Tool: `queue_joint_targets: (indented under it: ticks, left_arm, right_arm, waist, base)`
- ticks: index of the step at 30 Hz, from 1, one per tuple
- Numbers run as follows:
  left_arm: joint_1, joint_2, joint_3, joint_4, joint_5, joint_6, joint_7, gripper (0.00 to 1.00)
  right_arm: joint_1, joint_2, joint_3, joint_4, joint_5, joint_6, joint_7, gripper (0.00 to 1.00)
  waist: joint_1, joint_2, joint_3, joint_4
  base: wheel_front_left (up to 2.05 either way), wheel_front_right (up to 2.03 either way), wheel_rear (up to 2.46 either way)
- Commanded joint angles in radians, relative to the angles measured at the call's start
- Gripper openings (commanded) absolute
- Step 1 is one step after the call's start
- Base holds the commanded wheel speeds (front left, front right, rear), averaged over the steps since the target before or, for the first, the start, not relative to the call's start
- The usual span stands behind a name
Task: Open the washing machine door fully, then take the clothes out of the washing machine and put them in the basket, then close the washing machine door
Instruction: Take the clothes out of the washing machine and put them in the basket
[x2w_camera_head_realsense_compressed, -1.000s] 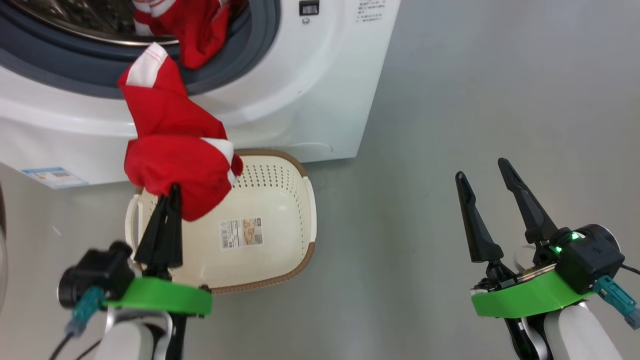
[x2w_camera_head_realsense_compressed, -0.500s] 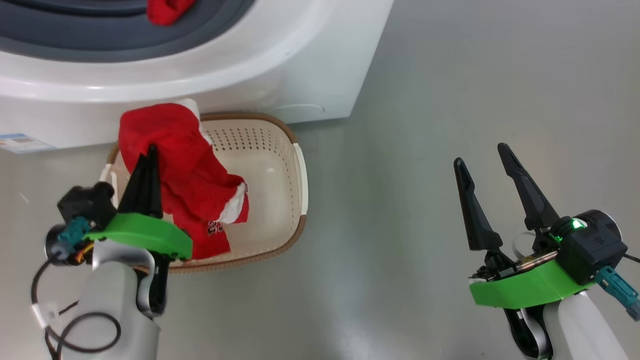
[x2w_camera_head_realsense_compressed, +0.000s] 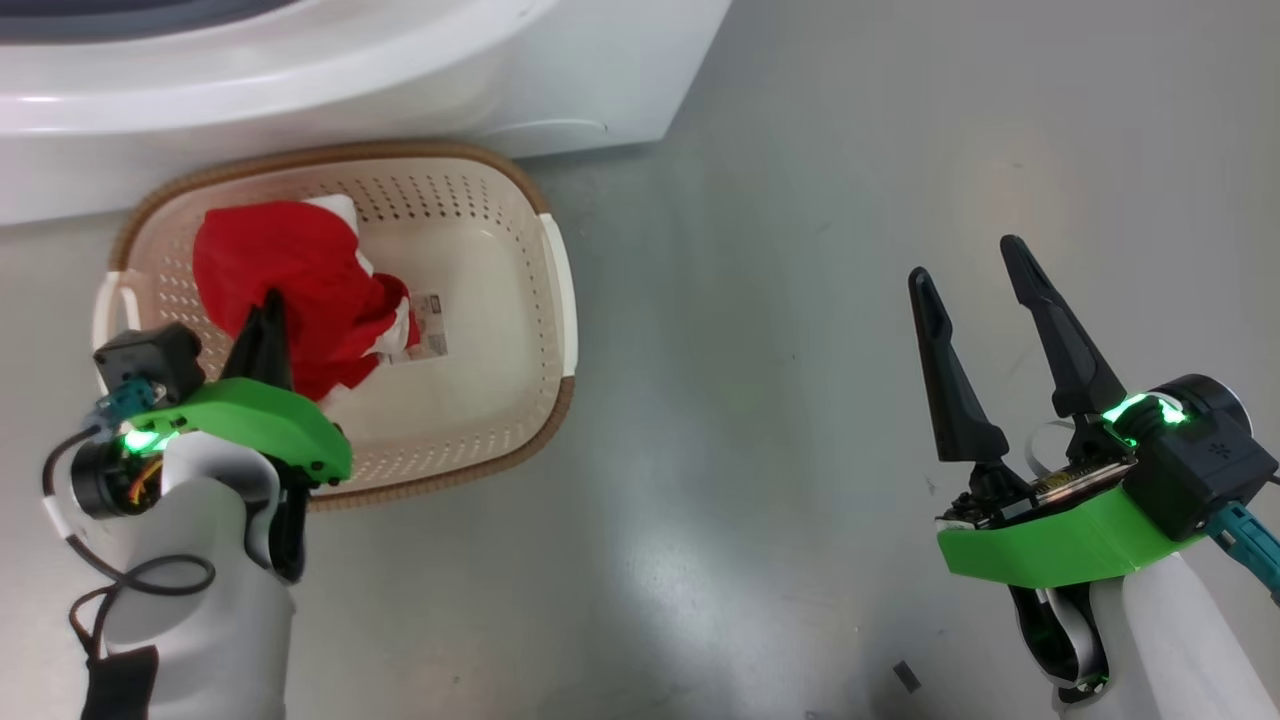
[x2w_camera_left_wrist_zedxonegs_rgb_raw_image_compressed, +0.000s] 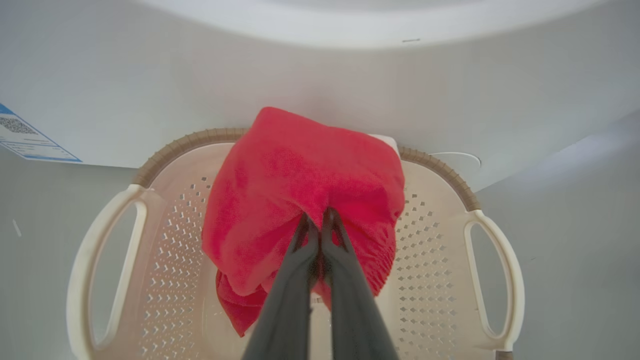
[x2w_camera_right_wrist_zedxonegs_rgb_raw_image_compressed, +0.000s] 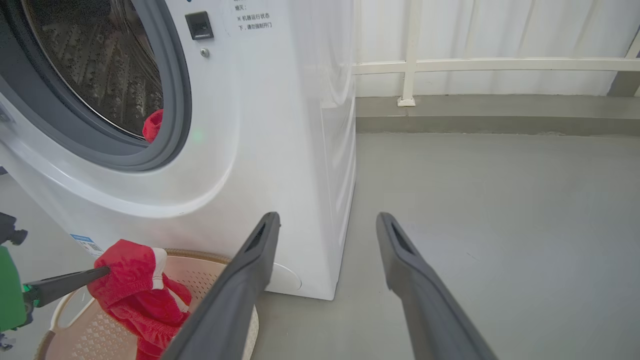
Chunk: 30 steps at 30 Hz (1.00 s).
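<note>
The cream basket (x2w_camera_head_realsense_compressed: 556, 290) with a brown rim stands on the floor against the front of the white washing machine (x2w_camera_head_realsense_compressed: 350, 60). My left gripper (x2w_camera_head_realsense_compressed: 268, 305) is shut on a bunch of red clothes (x2w_camera_head_realsense_compressed: 290, 275) that hangs into the basket's left half. The left wrist view shows the shut fingertips (x2w_camera_left_wrist_zedxonegs_rgb_raw_image_compressed: 306, 227) pinching the red fabric (x2w_camera_left_wrist_zedxonegs_rgb_raw_image_compressed: 300, 170) over the basket (x2w_camera_left_wrist_zedxonegs_rgb_raw_image_compressed: 440, 240). My right gripper (x2w_camera_head_realsense_compressed: 964, 260) stands open and empty over bare floor to the right. More red clothes (x2w_camera_right_wrist_zedxonegs_rgb_raw_image_compressed: 152, 125) lie at the lip of the open drum. The washing machine door is out of view.
Grey floor spreads to the right of the washing machine (x2w_camera_right_wrist_zedxonegs_rgb_raw_image_compressed: 290, 125). A white railing (x2w_camera_right_wrist_zedxonegs_rgb_raw_image_compressed: 450, 65) and a low kerb run along the far wall. A blue label (x2w_camera_left_wrist_zedxonegs_rgb_raw_image_compressed: 25, 140) sits low on the machine's front. A small dark scrap (x2w_camera_head_realsense_compressed: 905, 677) lies on the floor.
The head camera has tilted down. My left gripper has carried the red clothes from the drum opening down into the basket. The right gripper has stayed open and moved down a little.
</note>
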Motion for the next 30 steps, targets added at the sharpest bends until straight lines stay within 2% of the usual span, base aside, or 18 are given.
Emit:
queue_joint_targets:
  ticks: [1, 12, 13, 14, 15, 16, 21, 30]
  left_arm:
    - [-0.002, 0.039, 0.025, 0.007, 0.002, -0.007, -0.008, 0.00]
    - [-0.089, 0.070, 0.039, 0.249, -0.023, -0.008, -0.008, 0.00]
    - [-0.093, 0.071, 0.041, 0.258, -0.027, -0.008, -0.008, 0.30]
    - [-0.095, 0.070, 0.045, 0.265, -0.033, -0.005, -0.008, 0.49]
    - [-0.097, 0.071, 0.045, 0.270, -0.035, -0.003, -0.008, 0.94]
    - [-0.098, 0.072, 0.044, 0.275, -0.036, -0.002, -0.008, 1.00]
    - [-0.105, 0.075, 0.032, 0.288, -0.037, -0.005, -0.007, 1.00]
    - [-0.082, 0.081, -0.066, 0.289, 0.035, -0.009, -0.006, 1.00]
  right_arm:
    - [-0.001, -0.002, 0.026, -0.027, 0.011, 0.006, -0.006, 1.00]
    - [-0.014, -0.002, 0.031, -0.033, 0.021, 0.006, -0.006, 1.00]
    - [-0.016, -0.002, 0.032, -0.033, 0.021, 0.006, -0.006, 1.00]
    - [-0.017, -0.002, 0.033, -0.033, 0.022, 0.006, -0.006, 1.00]
    - [-0.018, -0.002, 0.034, -0.033, 0.023, 0.006, -0.006, 1.00]
    - [-0.019, -0.002, 0.034, -0.032, 0.024, 0.006, -0.006, 1.00]
    - [-0.024, -0.002, 0.036, -0.029, 0.028, 0.006, -0.006, 1.00]
    - [-0.027, -0.002, 0.034, -0.012, 0.042, 0.006, -0.006, 1.00]
  waist:
    - [0.0000, 0.0000, 0.035, -0.024]
    - [0.0000, 0.0000, 0.087, -0.047]
    - [0.0000, 0.0000, 0.090, -0.048]
    - [0.0000, 0.0000, 0.092, -0.048]
    - [0.0000, 0.0000, 0.094, -0.049]
    - [0.0000, 0.0000, 0.096, -0.050]
    - [0.0000, 0.0000, 0.098, -0.051]
    - [0.0000, 0.0000, 0.055, -0.048]
  base:
    - [0.00, 0.00, 0.00]
    - [0.00, 0.00, 0.00]
    - [0.00, 0.00, 0.00]
    - [0.00, 0.00, 0.00]
    - [0.00, 0.00, 0.00]
    - [0.00, 0.00, 0.00]
    - [0.00, 0.00, 0.00]
    - [0.00, 0.00, 0.00]
